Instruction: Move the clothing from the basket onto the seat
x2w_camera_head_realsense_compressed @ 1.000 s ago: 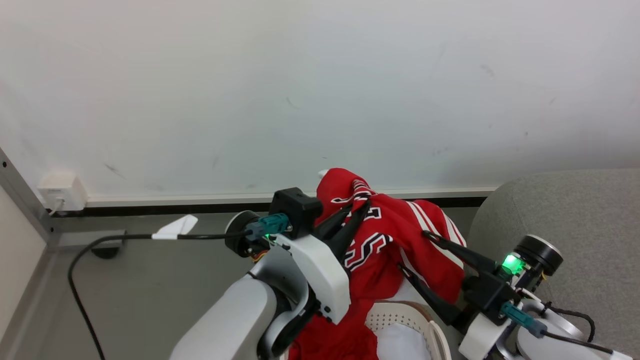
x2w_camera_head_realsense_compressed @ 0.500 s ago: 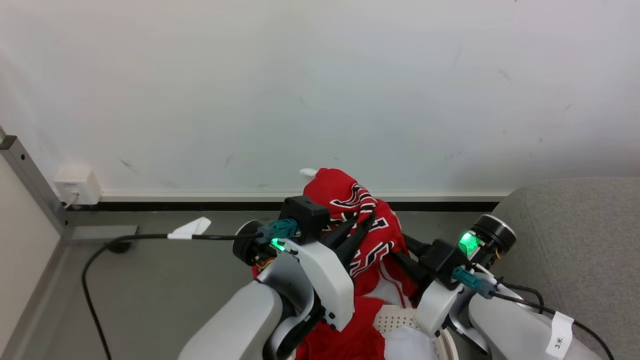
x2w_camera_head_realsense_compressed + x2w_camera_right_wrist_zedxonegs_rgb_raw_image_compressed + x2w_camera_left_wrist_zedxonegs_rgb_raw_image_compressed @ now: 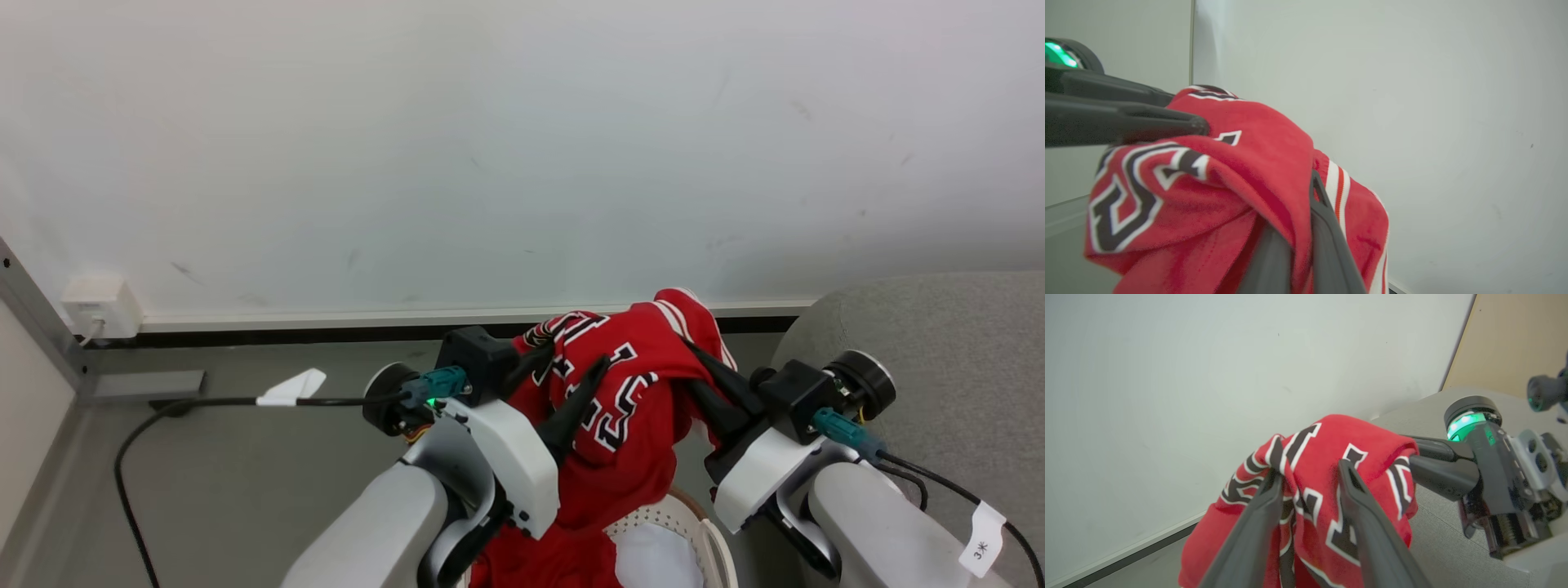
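Clothing [image 3: 633,408] clamped by right end effector [image 3: 695,359], left end effector [image 3: 575,359] apart, w/ basket [image 3: 704,532] rim below.

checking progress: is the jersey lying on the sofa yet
No, the jersey hangs from the right gripper above the basket, beside the sofa.

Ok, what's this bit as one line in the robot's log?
left gripper open against jersey | right gripper shut on jersey | jersey hanging over basket | not yet on sofa

Item one: red jersey [image 3: 629,400], black-and-white numerals, white stripes, bunched and held aloft over the basket [image 3: 694,523], lower folds hanging to its rim. Basket cream, perforated, upright. Grey seat [image 3: 939,327] just beside it.
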Controlling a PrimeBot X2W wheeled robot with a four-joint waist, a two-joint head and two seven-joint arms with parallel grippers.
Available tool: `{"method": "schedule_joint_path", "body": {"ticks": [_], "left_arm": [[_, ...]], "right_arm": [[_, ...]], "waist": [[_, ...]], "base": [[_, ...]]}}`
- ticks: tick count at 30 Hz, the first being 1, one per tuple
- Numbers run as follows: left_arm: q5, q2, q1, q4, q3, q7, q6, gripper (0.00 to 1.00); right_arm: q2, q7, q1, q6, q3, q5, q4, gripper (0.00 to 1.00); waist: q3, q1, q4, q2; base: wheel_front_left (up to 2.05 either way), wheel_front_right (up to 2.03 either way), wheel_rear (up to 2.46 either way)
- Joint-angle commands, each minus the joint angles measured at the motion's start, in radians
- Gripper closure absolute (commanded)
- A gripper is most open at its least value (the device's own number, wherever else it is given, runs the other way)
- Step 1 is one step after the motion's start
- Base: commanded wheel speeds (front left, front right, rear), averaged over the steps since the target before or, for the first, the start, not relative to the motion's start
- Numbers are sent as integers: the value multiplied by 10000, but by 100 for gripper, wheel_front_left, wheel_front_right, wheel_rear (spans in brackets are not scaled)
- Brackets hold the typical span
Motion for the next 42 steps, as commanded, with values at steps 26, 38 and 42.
{"method": "schedule_joint_path", "body": {"ticks": [26,38,42], "left_arm": [[215,-303,300,889,-532,-1218,18,0],[153,-492,344,1054,-881,-1327,-60,0],[95,-567,295,1020,-965,-1330,-58,0]], "right_arm": [[-1156,-36,302,-21,-1350,460,-1112,100],[-1894,-36,910,-21,-1968,596,-1951,100],[-1980,-37,1012,-21,-2141,599,-2122,100]], "waist": [[370,-1,-2576,-1],[513,-1,-4058,-1],[578,-1,-4412,-1]], "base": [[0,0,0],[0,0,0],[0,0,0]]}}
